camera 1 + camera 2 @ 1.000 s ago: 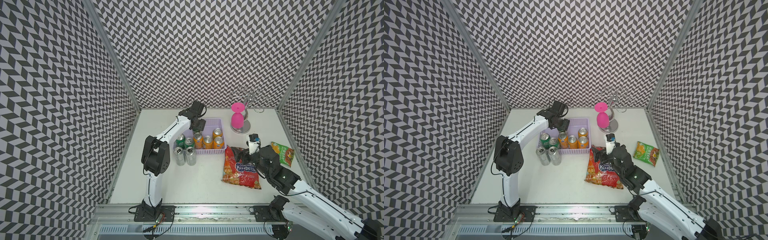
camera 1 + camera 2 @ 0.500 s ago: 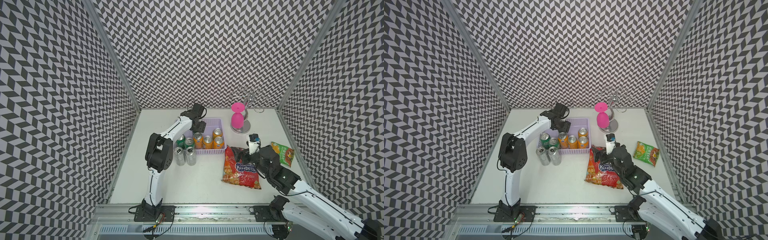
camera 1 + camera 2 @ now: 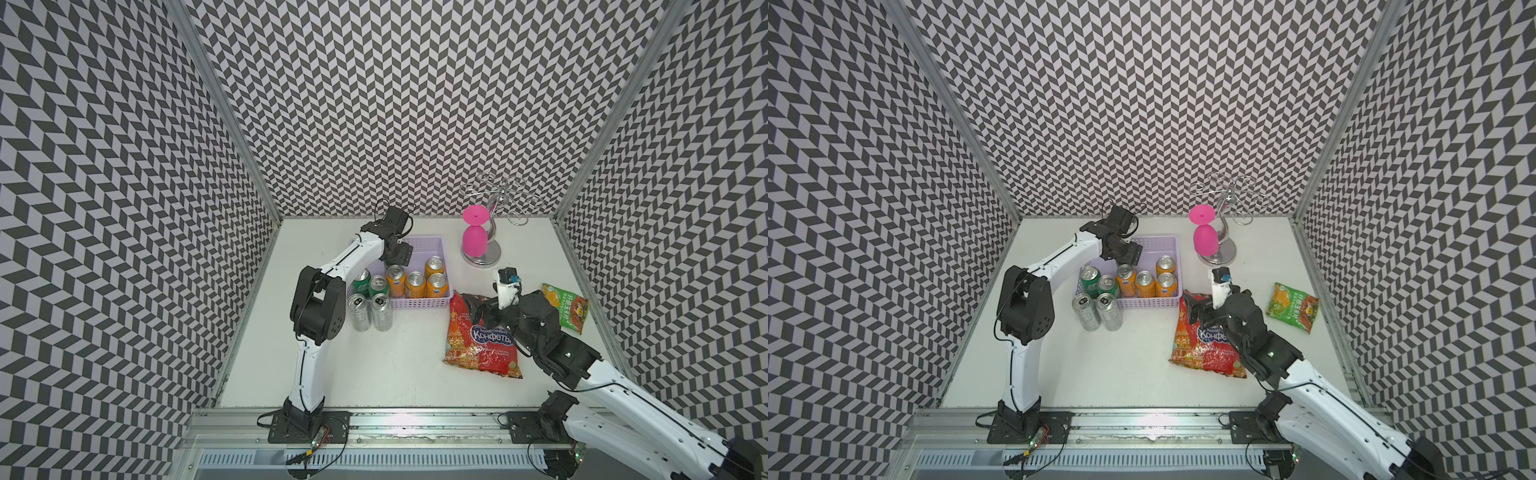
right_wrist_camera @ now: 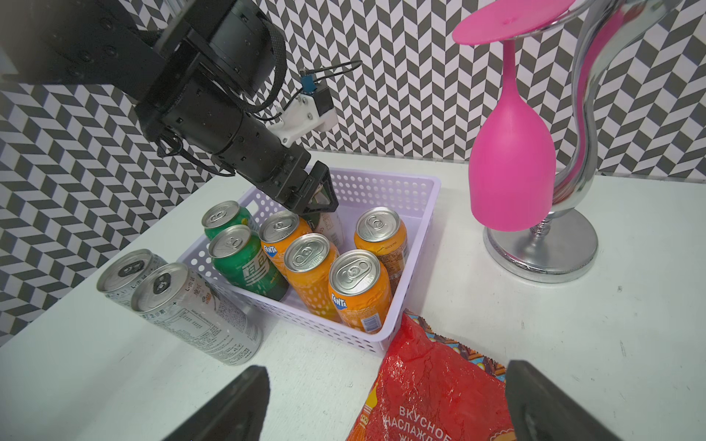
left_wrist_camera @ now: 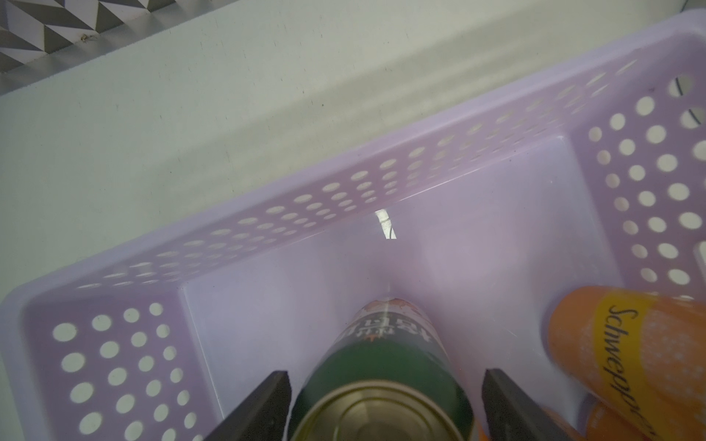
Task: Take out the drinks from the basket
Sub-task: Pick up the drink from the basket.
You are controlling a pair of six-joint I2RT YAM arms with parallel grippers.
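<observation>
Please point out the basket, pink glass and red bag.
lilac basket (image 3: 419,303), in a top view, near wall.
pink wine glass (image 3: 475,242), in a top view, bowl.
red candy bag (image 3: 478,353), in a top view, middle.

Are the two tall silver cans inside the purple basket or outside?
Outside. Both silver cans stand upright on the table, just in front of the basket wall.

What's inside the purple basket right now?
In the basket: four orange cans, two green cans, and a dark can between the left claw's open jaws. From above, the claw mostly hides it.
</observation>
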